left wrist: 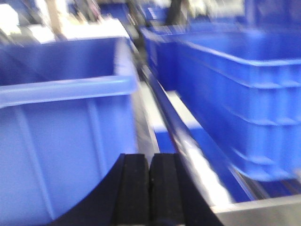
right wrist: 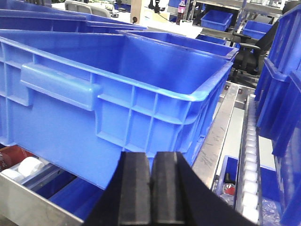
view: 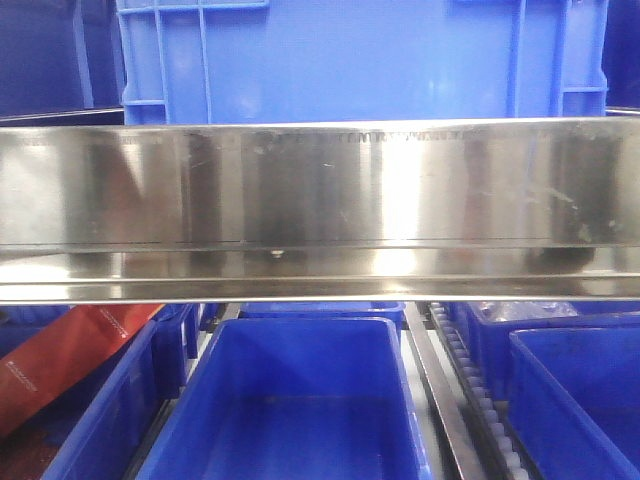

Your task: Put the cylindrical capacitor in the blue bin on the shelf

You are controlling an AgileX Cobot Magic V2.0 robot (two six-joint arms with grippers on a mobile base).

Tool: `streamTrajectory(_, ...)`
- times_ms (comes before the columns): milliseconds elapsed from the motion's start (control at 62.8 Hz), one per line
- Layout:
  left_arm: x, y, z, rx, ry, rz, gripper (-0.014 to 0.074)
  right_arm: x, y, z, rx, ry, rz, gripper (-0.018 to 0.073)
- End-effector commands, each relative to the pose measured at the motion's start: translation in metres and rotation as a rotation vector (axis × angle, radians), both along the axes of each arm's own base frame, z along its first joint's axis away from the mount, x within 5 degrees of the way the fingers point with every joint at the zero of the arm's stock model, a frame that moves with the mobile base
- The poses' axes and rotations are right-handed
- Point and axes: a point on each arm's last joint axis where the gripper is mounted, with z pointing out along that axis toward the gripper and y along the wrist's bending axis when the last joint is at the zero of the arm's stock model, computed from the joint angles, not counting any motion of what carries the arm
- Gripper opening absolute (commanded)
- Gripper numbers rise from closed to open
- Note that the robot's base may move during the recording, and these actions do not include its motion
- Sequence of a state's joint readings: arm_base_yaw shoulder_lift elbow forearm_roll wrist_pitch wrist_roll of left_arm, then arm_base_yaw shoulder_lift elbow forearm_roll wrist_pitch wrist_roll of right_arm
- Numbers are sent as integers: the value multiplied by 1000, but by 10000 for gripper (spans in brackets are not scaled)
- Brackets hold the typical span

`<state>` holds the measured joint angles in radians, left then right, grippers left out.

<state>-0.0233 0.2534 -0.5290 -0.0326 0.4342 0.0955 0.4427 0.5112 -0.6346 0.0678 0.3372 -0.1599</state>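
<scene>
The cylindrical capacitor is out of view in every frame. The shelf's shiny steel front rail [view: 320, 200] spans the front view, with a blue bin [view: 290, 400] below it at centre. My left gripper [left wrist: 150, 162] is shut with nothing between its black pads, close beside a blue bin [left wrist: 61, 141] on its left; this view is blurred. My right gripper [right wrist: 151, 160] is shut and empty too, just in front of a large blue bin [right wrist: 117, 84] on the shelf.
A big blue crate [view: 360, 60] stands on the tier above the rail. More blue bins [view: 580, 390] sit lower right, an orange-red packet [view: 70, 350] lower left. Roller tracks [right wrist: 249, 160] and a steel divider [right wrist: 218, 136] run beside the right gripper. Blue bins [left wrist: 235, 94] line the left gripper's right.
</scene>
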Motion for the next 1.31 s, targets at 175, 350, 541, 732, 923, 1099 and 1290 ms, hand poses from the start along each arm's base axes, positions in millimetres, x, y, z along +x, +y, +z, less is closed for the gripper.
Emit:
streamTrajectory(175, -1, 2, -67, 6, -203, 18, -111, -1, -1, 2, 7, -31, -8, -158)
streamTrajectory(350, -2, 4, -101, 1, -159, 67, -111, -1, -1, 2, 7, -31, -8, -158)
streamTrajectory(541, 2, 8, -121, -6, -159, 133, -111, -1, -1, 3, 8, -33, -8, -158)
streamTrajectory(732, 2, 8, -124, -40, -128, 134, -111, -1, -1, 3, 10, -36, -8, -158)
streamTrajectory(923, 2, 8, -122, -39, -143, 134, -111, -1, -1, 3, 10, -36, -8, -158)
streamTrajectory(1099, 2, 8, -122, -39, -148, 134, -111, -1, -1, 3, 10, -36, -8, -158)
streamTrajectory(1290, 2, 8, -122, -39, -148, 134, -111, -1, -1, 3, 10, -36, -8, -158)
